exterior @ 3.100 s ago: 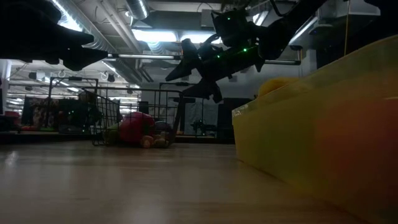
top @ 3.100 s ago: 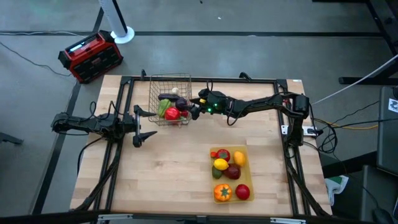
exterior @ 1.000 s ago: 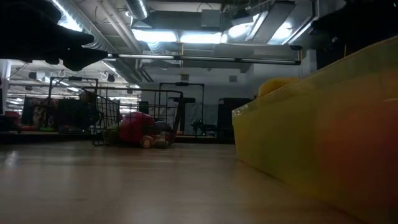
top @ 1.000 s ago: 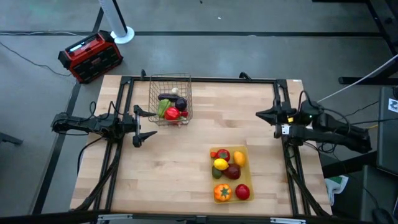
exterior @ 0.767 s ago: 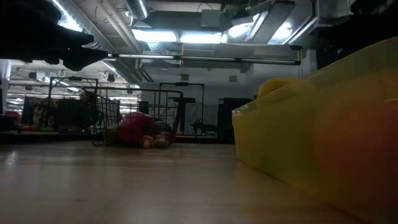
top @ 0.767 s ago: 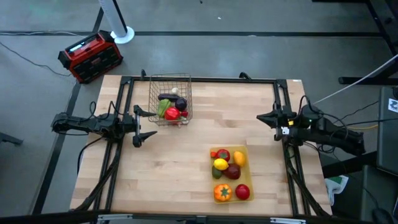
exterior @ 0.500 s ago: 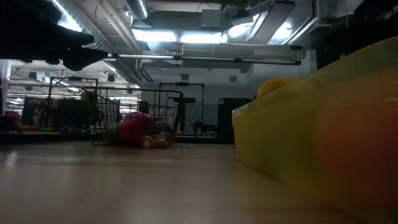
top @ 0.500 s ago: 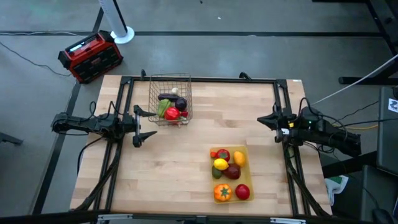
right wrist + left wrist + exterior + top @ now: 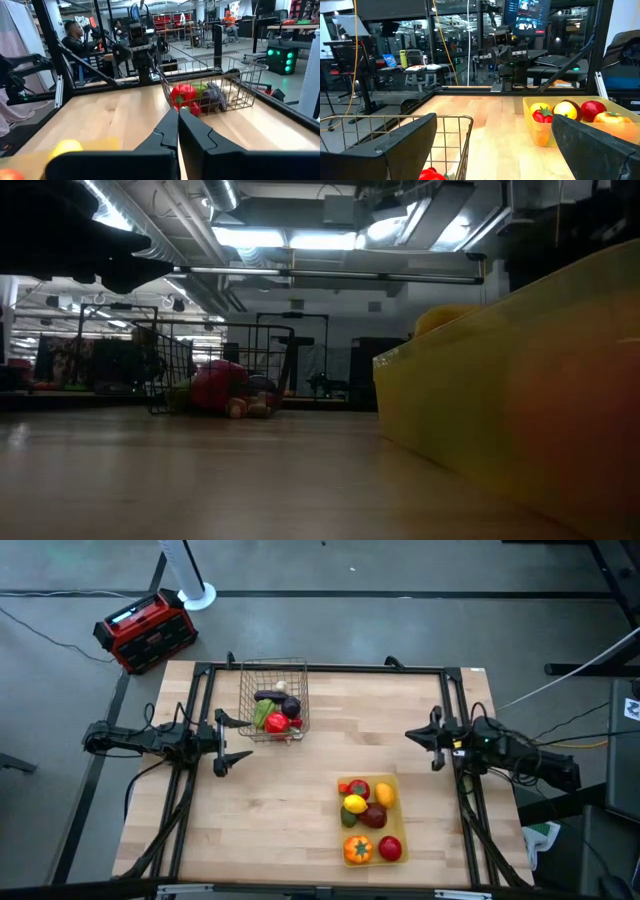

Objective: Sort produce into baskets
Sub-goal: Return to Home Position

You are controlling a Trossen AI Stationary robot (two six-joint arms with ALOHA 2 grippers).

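The wire-mesh basket (image 9: 274, 700) stands at the far left of the table and holds a red pepper (image 9: 277, 723), a purple piece and a green piece. The yellow tray (image 9: 402, 830) lies near the right front with red, yellow and orange produce in it. My left gripper (image 9: 238, 738) hangs open and level at the left edge, just near of the wire basket (image 9: 450, 135), with nothing between its fingers. My right gripper (image 9: 410, 735) is shut and level at the right edge, pointing across the table toward the wire basket (image 9: 210, 85).
Black frame rails (image 9: 320, 668) run around the tabletop. A red-and-black box (image 9: 145, 630) sits on the floor beyond the far left corner. Bare wood (image 9: 290, 800) lies between the basket and the tray. A person (image 9: 75, 40) sits behind the table's left side.
My right gripper has moved to the table's right edge as its arm folded back, and it is now shut and level. The left arm, the baskets and the produce have kept still.
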